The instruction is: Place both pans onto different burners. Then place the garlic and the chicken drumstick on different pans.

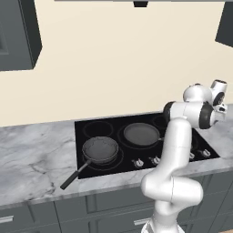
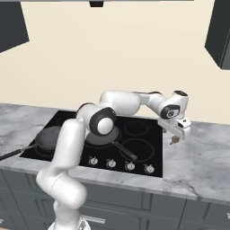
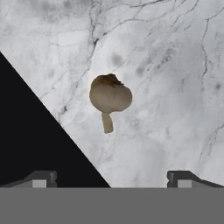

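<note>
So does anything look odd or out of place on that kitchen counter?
One thing: a small brown lump of food lies straight on the bare marble counter, just beside the black cooktop, with no plate under it. Both pans sit flat on burners; nothing spilled.

We see the table [image 1: 32, 159] as grey-veined marble, smooth with a soft sheen. We note the cooktop [image 1: 91, 127] is flat black glass, glossy. We find the deeper pan [image 1: 100, 149] dark, matt metal with a speckled inside, and the shallower pan [image 1: 141, 134] dark and dull too. We spot the garlic [image 3: 109, 98], brown, lumpy and matt. The knobs [image 2: 111, 164] look silvery.
</note>
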Available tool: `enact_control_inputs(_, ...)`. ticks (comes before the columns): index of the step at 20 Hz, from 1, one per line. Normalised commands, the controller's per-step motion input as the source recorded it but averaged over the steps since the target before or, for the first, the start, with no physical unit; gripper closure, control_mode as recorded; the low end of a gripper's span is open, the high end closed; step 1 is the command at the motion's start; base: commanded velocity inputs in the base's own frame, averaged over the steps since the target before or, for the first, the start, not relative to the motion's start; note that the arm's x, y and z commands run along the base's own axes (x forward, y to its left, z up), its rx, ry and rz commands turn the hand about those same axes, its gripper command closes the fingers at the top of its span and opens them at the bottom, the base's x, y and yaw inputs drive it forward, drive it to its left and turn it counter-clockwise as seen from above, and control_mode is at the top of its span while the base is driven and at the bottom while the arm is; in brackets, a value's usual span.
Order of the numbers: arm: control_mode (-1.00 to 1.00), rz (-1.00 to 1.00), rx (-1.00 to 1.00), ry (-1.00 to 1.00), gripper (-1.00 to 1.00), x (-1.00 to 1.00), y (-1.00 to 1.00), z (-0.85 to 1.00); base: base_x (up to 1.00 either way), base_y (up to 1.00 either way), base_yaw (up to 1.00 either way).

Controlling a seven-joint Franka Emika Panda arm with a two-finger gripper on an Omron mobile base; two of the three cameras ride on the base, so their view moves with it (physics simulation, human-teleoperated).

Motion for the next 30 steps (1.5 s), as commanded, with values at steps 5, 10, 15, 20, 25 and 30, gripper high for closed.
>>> enact_control_inputs(5,-1.00,-0.06,0.00,0.00,-1.00,0.17,-0.21,-0.04,0.00,0.00,0.00)
enact_control_inputs(10,-1.00,-0.03,0.00,0.00,-1.00,0.18,-0.09,-0.09,0.00,0.00,0.00)
enact_control_inputs(15,-1.00,0.00,0.00,0.00,-1.00,0.22,0.00,-0.23,0.00,0.00,0.00)
enact_control_inputs(20,-1.00,0.00,-0.01,-0.02,-1.00,0.10,-0.01,-0.35,0.00,0.00,0.00)
enact_control_inputs(25,-1.00,0.00,0.00,-0.03,-1.00,0.09,-0.06,-0.22,0.00,0.00,0.00)
enact_control_inputs(30,-1.00,0.00,0.00,-0.01,-1.00,0.02,-0.06,-0.16,0.00,0.00,0.00)
